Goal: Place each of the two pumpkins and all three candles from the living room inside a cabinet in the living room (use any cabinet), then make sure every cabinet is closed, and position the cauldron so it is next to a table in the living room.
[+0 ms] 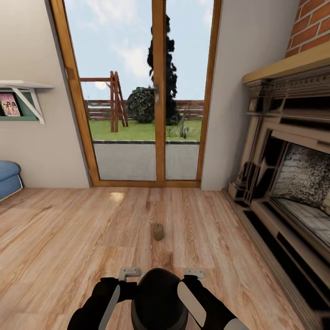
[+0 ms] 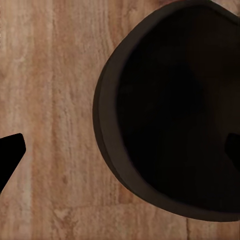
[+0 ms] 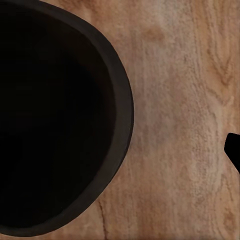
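Observation:
A black cauldron point(image 1: 158, 298) stands on the wood floor between my two arms, close in front of me. My left gripper point(image 1: 129, 274) is open, and the cauldron's rim point(image 2: 107, 145) lies between its spread fingers point(image 2: 10, 155). My right gripper point(image 1: 195, 274) hangs over the opposite rim point(image 3: 125, 115), also open, with one fingertip point(image 3: 233, 150) showing over bare floor. One small beige-grey candle point(image 1: 158, 232) stands upright on the floor just beyond the cauldron. The pumpkins, the cabinet and the table are out of view.
A tall glass door point(image 1: 142, 91) with a wood frame fills the far wall. A stone fireplace point(image 1: 284, 174) with a raised hearth runs along the right. A blue seat point(image 1: 8, 178) and a wall shelf point(image 1: 20, 98) are at the left.

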